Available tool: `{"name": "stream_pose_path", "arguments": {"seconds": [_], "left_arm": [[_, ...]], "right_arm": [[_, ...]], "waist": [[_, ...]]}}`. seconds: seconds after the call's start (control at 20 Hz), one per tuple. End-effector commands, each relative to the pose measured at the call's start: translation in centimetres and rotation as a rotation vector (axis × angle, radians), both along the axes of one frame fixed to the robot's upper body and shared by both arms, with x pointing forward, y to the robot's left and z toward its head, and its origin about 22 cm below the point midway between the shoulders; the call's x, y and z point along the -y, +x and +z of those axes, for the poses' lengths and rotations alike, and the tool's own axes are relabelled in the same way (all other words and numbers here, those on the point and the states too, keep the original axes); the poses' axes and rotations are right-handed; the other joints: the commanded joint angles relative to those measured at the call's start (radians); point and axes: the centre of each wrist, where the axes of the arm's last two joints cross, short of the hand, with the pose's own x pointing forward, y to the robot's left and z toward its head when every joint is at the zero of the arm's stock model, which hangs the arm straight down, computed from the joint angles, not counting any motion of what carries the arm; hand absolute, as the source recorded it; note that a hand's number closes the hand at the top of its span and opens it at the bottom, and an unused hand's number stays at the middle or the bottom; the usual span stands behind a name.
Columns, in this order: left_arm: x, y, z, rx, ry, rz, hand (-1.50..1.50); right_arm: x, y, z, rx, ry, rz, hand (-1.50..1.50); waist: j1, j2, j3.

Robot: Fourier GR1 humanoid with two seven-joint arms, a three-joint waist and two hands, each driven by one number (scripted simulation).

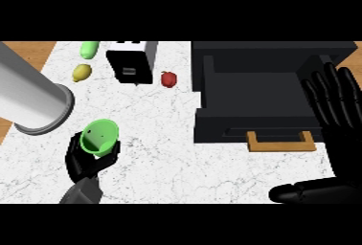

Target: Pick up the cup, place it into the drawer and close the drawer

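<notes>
Left hand (88,160) clamped on green cup (99,136), lower left of frame.
Carry cup rightward over the surface (163,158) to the dark drawer (258,95); keep it level. Right hand (332,103) rests open at right edge.

The dark drawer unit (265,91) stands on the white marble counter (176,158) — its drawer pulled open, wooden handle (280,142) facing the near edge. Well left of the unit, the left hand (86,160) curls round a green cup (99,137). Just right of the unit, the right hand (333,103) is raised with fingers straight. Left of the unit — a red pepper (168,79), a black toaster (131,62), a yellow lemon (82,72) and a grey cylinder (32,98).
</notes>
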Motion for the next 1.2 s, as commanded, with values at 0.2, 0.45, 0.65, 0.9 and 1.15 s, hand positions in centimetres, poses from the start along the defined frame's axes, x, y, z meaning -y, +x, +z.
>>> {"name": "stream_pose_path", "arguments": {"seconds": [0.2,0.45,0.65,0.9,1.15], "left_arm": [[-2.2,0.4,1.2,0.102,0.060,-0.403,1.50],[-1.0,2.1,3.3,0.193,0.065,-0.447,1.50],[-0.8,2.9,5.8,0.257,0.061,-0.527,1.50],[2.1,5.1,11.0,0.259,0.123,-0.634,1.50],[4.3,4.9,15.6,0.303,0.108,-0.684,1.50]], "right_arm": [[0.7,0.4,0.2,-0.006,-0.007,0.006,-1.50],[1.2,-0.7,0.4,-0.004,0.001,-0.015,-1.50],[0.8,-1.1,-1.8,-0.028,-0.013,-0.007,-1.50],[0.5,-0.1,0.5,-0.027,-0.010,-0.026,-1.50],[0.5,1.4,0.2,-0.009,0.004,-0.019,-1.50]], "waist": [[0.004,-0.001,0.001],[0.006,-0.004,0.001],[0.012,-0.005,0.002],[0.015,-0.007,0.002],[0.017,-0.005,0.002]]}}
